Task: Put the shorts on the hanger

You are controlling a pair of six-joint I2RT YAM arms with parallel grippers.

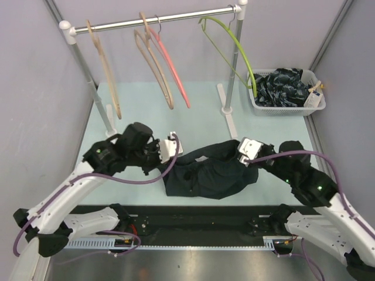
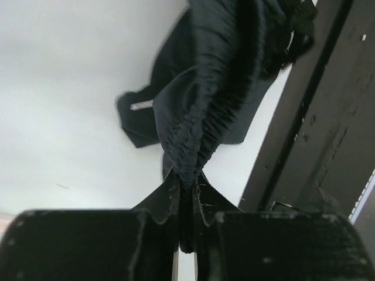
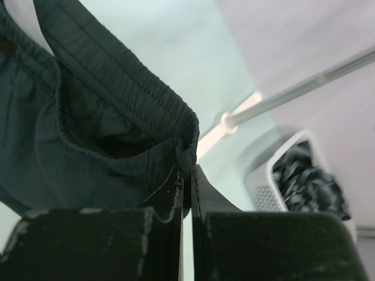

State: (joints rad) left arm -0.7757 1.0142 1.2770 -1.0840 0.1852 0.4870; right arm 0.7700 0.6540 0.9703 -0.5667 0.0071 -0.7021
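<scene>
The dark navy shorts [image 1: 208, 172] sag between my two grippers low over the table's front half, with most of the fabric hanging in the air. My left gripper [image 1: 176, 146] is shut on the gathered waistband [image 2: 205, 88], which runs bunched out from between the fingers of the left gripper [image 2: 186, 175]. My right gripper [image 1: 245, 153] is shut on the other end of the waistband [image 3: 88, 117]; the elastic edge is pinched at the tips of the right gripper [image 3: 187, 170]. The lime-green hanger [image 1: 234, 44] hangs on the rail's right end, far behind the shorts.
A rail [image 1: 158, 19] on two white posts spans the back and carries beige wooden hangers [image 1: 108, 76] and a pink hanger [image 1: 173, 64]. A white basket [image 1: 313, 105] of dark patterned clothes stands at the back right. A black strip [image 1: 205, 225] lines the near edge.
</scene>
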